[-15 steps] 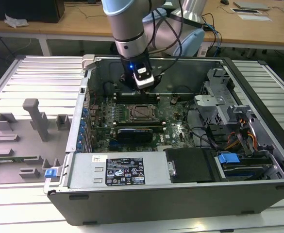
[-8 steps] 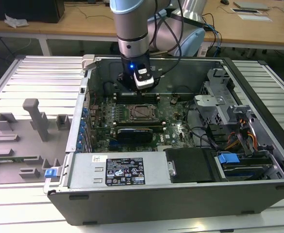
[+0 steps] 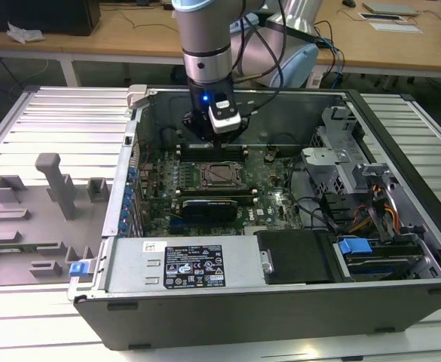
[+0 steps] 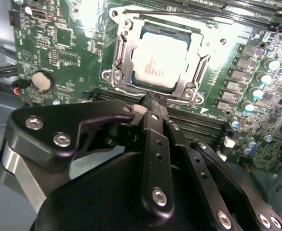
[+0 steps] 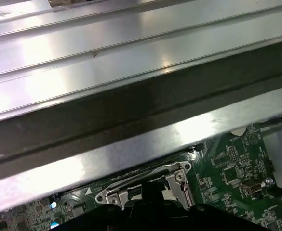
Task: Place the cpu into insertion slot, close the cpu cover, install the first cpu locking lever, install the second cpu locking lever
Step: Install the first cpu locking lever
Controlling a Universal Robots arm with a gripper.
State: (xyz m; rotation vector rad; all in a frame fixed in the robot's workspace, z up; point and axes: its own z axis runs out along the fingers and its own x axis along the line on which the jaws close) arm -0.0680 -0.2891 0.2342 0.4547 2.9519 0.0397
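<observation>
Inside the open computer case (image 3: 401, 302), the gripper (image 4: 150, 103) hovers with fingers pressed together and empty, just beside the insertion slot (image 4: 119, 48), where the cpu (image 4: 159, 60) lies under its closed cpu cover (image 4: 191, 84).

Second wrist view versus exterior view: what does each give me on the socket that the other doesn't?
The second wrist view shows the cpu seated under the closed cpu cover, with the claw just beside the frame's edge. The exterior view shows the whole open computer case, with the arm reaching down into it. Both show the socket on the green motherboard.
</observation>
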